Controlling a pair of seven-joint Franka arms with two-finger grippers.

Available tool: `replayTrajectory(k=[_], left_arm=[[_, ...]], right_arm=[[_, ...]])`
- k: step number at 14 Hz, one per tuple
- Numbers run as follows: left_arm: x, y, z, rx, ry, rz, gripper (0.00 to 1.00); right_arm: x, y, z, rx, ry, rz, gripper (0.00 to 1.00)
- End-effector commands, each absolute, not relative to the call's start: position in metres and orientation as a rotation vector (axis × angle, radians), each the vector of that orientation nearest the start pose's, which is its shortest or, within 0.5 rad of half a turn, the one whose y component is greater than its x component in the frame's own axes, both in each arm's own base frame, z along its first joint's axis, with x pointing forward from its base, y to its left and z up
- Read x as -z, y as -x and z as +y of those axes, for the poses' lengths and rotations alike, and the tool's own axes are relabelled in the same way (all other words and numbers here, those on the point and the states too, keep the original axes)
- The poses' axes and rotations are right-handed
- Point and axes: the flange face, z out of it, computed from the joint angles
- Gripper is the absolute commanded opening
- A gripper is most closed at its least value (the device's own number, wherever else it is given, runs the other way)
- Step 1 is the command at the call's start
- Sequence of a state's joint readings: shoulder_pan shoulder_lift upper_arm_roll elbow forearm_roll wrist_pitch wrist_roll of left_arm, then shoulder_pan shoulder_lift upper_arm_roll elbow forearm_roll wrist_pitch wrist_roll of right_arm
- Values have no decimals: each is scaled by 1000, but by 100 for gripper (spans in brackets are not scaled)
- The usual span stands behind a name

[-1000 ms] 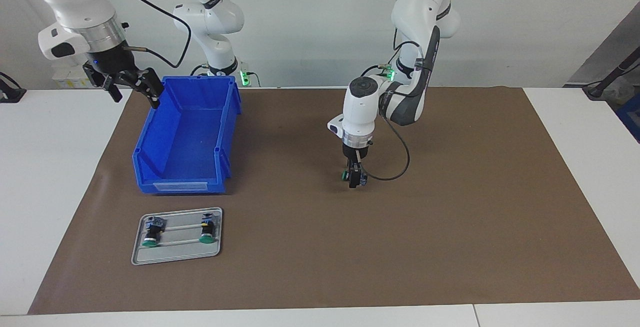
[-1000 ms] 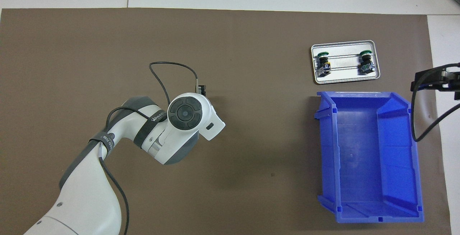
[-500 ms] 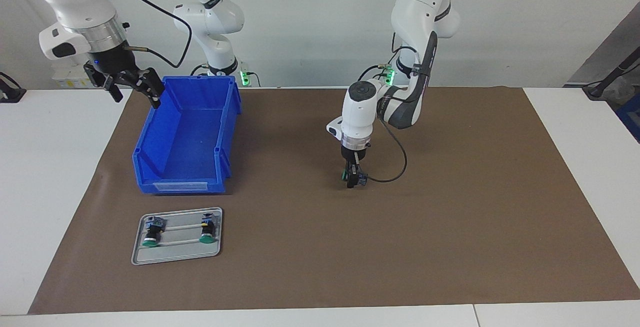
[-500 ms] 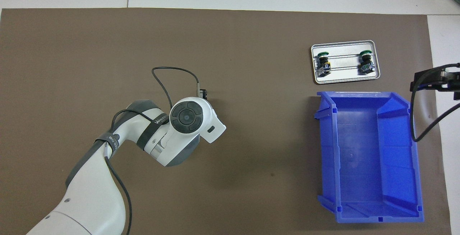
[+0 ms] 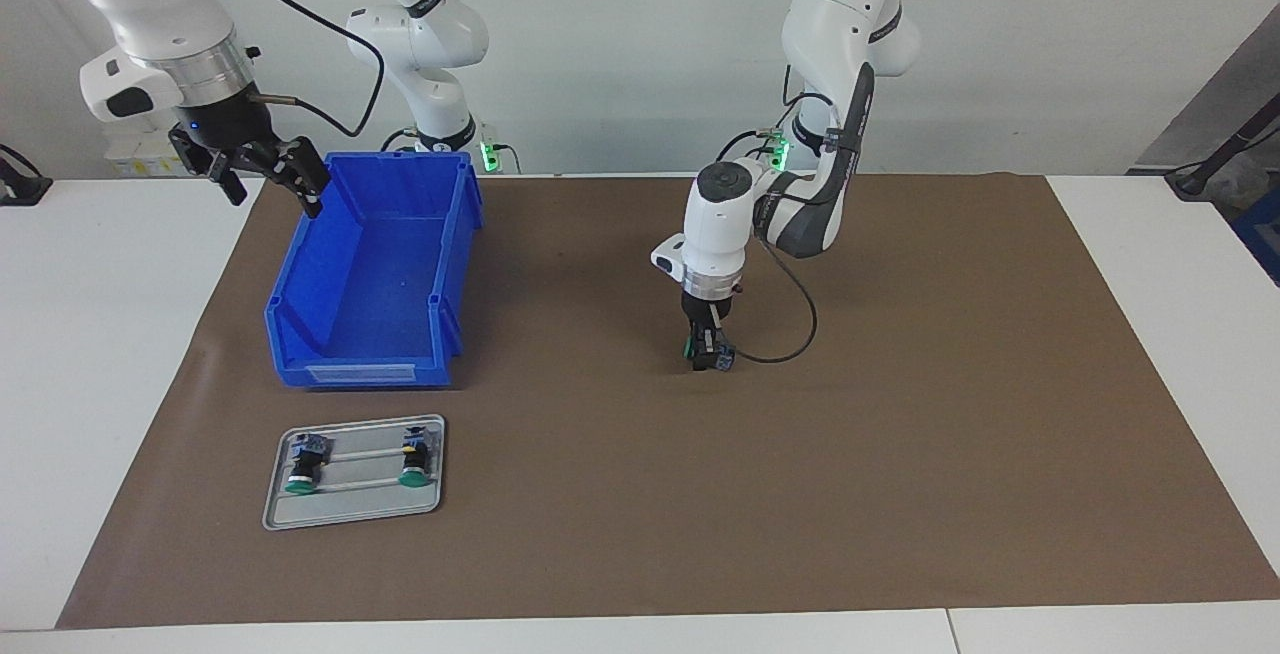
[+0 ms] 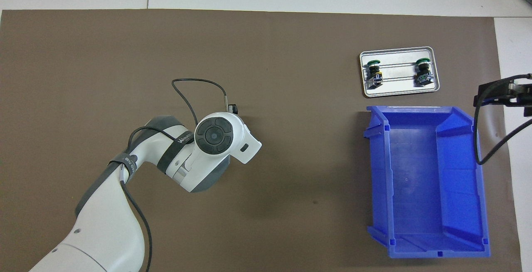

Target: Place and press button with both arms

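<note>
brown mat [image 5: 900,414]: middle patch is your pick-up spot, and a button tipped sideways there could roll.
blue plastic bin [image 5: 370,274]: empty; right gripper [image 5: 262,166] waits above its corner, can't tell its fingers.
grey metal tray [image 5: 355,509]: two lookalike buttons, well apart from the action.
left gripper [image 5: 708,354]: clamped on the small green-capped button [image 5: 692,346], low over mid-mat; let go too early and it topples.

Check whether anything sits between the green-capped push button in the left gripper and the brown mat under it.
Nothing visible does. The left gripper holds the small green-capped push button low over a bare stretch of the brown mat; the blue plastic bin and the grey metal tray lie toward the right arm's end.
</note>
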State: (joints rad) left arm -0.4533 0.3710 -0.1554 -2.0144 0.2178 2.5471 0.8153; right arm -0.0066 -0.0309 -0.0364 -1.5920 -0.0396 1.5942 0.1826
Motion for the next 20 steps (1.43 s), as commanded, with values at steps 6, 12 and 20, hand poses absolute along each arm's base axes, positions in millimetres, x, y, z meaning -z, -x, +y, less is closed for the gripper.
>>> replayTrajectory(k=[6, 12, 20], left_arm=[[-290, -529, -343, 309, 2240, 2032, 0], [-308, -557, -325, 431, 2530, 1832, 0], [-322, -539, -323, 433, 2523, 1840, 0]], right_arm=[[-635, -539, -29, 54, 3178, 327, 100], [-635, -539, -29, 52, 3180, 320, 100], [-634, -539, -29, 47, 3179, 318, 100]])
